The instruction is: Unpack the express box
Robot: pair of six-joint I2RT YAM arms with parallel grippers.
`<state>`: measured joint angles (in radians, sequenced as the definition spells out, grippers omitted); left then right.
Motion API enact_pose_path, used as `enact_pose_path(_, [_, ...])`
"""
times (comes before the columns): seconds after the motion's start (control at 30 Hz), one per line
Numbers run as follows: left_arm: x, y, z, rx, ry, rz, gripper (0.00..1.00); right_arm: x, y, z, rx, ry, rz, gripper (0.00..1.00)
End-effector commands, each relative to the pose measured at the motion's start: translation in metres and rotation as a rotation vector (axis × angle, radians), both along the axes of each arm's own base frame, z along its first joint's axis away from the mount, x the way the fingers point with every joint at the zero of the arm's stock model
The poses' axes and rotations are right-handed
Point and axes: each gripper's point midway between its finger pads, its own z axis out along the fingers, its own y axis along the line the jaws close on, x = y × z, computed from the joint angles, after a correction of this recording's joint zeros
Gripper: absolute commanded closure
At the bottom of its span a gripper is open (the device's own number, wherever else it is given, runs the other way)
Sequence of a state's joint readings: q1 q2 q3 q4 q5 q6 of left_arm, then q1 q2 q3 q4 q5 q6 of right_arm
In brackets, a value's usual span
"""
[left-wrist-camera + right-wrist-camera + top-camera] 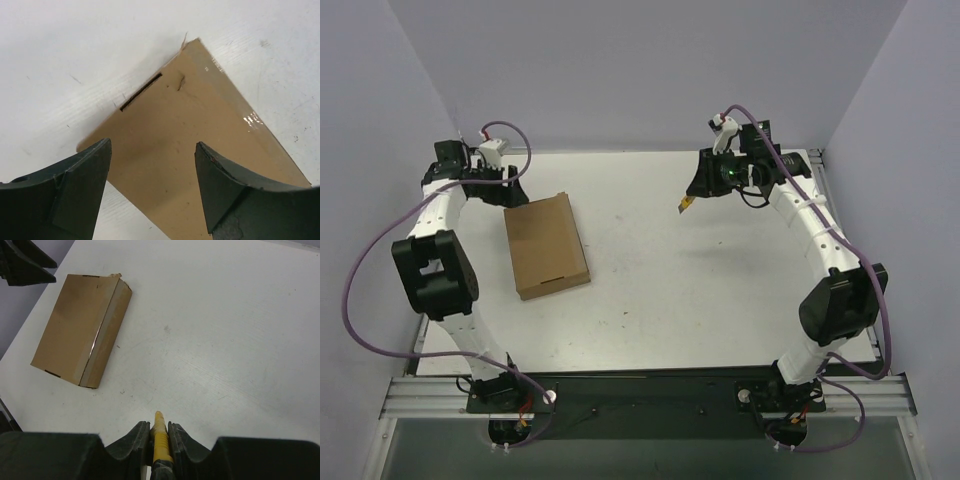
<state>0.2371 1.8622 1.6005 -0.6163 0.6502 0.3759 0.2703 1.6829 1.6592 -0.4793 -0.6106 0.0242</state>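
My left gripper (pixel 152 150) hangs with its jaws wide apart, holding nothing, directly above one corner of the closed express box (pixel 547 245), which lies flat on the surface (pixel 720 290). My right gripper (pixel 159 425) is clamped on a yellow-handled tool (pixel 160 442); the box lies well apart from it, ahead and to its left.

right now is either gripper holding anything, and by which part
The right gripper grips the small yellow tool by its yellow handle, between its fingers. The left gripper is open over the express box, holding nothing.
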Motion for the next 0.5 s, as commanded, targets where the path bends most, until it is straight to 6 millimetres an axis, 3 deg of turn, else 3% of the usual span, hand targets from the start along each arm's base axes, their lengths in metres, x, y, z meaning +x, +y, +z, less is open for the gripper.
enact_pose_path(0.0, [0.012, 0.018, -0.022, -0.064, 0.063, 0.132, 0.22, -0.013, 0.002, 0.023, 0.003, -0.086, 0.046, 1.0])
enact_pose_path(0.17, [-0.002, 0.02, -0.037, -0.06, 0.081, 0.179, 0.15, -0.017, -0.004, 0.015, -0.02, -0.085, 0.032, 1.0])
enact_pose_path(0.3, [-0.029, 0.026, -0.042, -0.076, 0.156, 0.259, 0.14, -0.02, -0.006, 0.012, -0.029, -0.081, 0.031, 1.0])
enact_pose_path(0.33, [-0.036, 0.03, -0.032, -0.065, 0.14, 0.297, 0.14, -0.019, -0.007, 0.009, -0.035, -0.081, 0.028, 1.0])
enact_pose_path(0.4, [-0.056, 0.032, -0.047, -0.052, 0.179, 0.345, 0.12, -0.019, -0.007, 0.008, -0.035, -0.077, 0.028, 1.0])
enact_pose_path(0.47, [-0.069, 0.033, -0.048, -0.039, 0.178, 0.376, 0.08, -0.017, -0.005, 0.005, -0.03, -0.067, 0.035, 1.0])
